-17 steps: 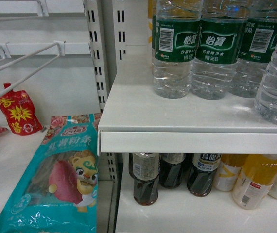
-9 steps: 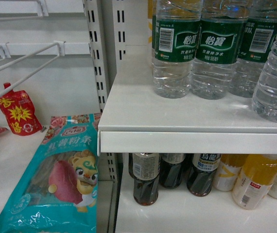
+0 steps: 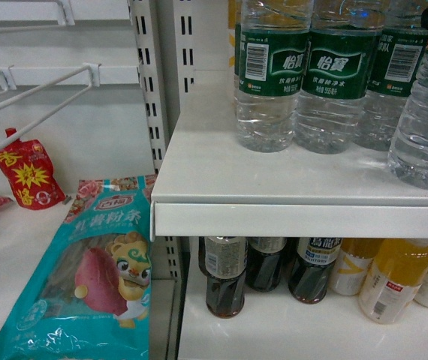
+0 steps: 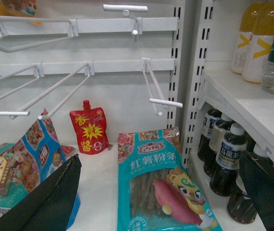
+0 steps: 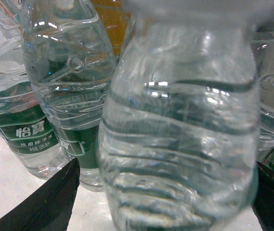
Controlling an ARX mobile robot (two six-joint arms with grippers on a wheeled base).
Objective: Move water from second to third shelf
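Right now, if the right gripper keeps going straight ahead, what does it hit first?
The water bottle filling the right wrist view, squarely between the right gripper's open fingers. It looks very close, though depth is hard to judge. More bottles stand behind it.

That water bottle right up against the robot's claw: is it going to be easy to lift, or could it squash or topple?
The water bottle looks full, so probably heavy for its size. Its thin, clear ribbed wall may give slightly under a squeeze. Tall and narrow on the smooth white shelf, it could tip into neighbouring bottles if pushed high up.
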